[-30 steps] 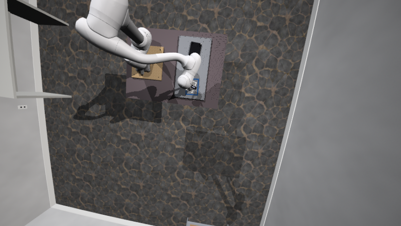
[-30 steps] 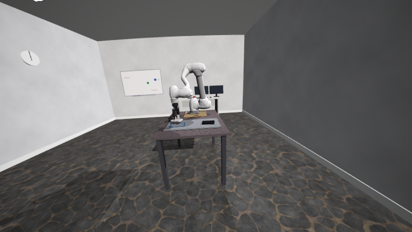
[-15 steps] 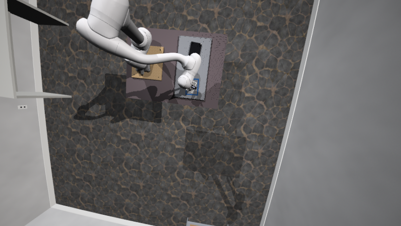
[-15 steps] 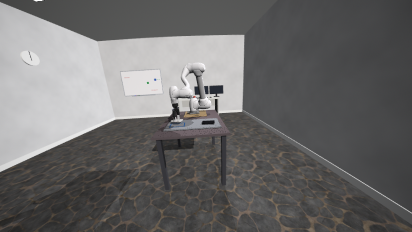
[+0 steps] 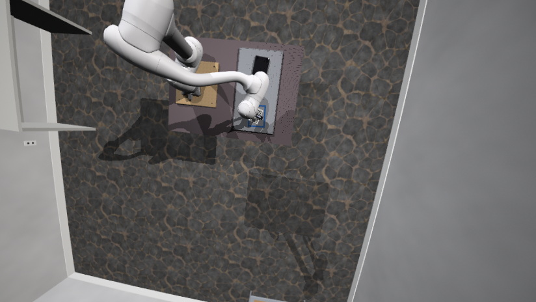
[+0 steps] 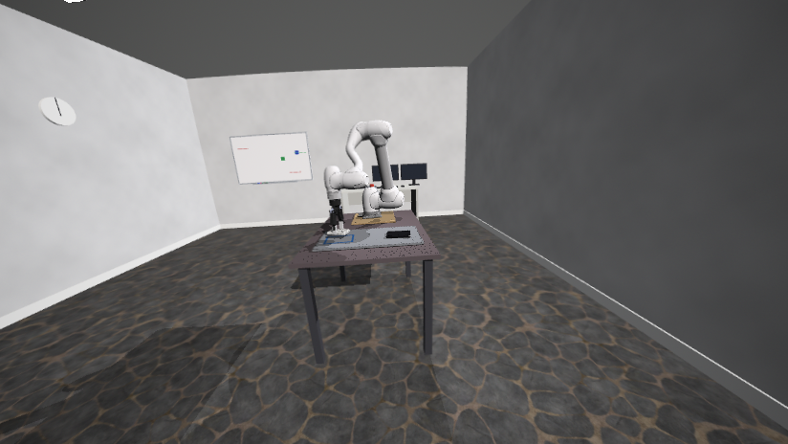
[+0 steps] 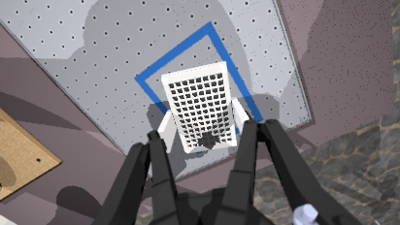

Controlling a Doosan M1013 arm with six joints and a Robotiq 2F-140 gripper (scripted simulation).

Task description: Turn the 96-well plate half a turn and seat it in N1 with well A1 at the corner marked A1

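The white 96-well plate (image 7: 201, 110) is between my gripper's (image 7: 203, 131) white finger pads, held by its long sides. It hangs over the blue taped outline B1 on the grey perforated deck (image 7: 146, 58), and its shadow falls on the deck beneath. Which corner is cut off I cannot tell. In the top view the plate (image 5: 258, 113) shows over the blue outline, with the empty black nest N1 (image 5: 260, 64) at the deck's other end. In the exterior view the gripper (image 6: 336, 225) stands at the deck's left end and the nest (image 6: 398, 233) at the right.
A tan board (image 5: 198, 89) under the arm's base lies beside the deck on the brown table. The table's edge and the stone floor (image 7: 340, 160) are close past B1. Two monitors (image 6: 400, 172) stand behind the table.
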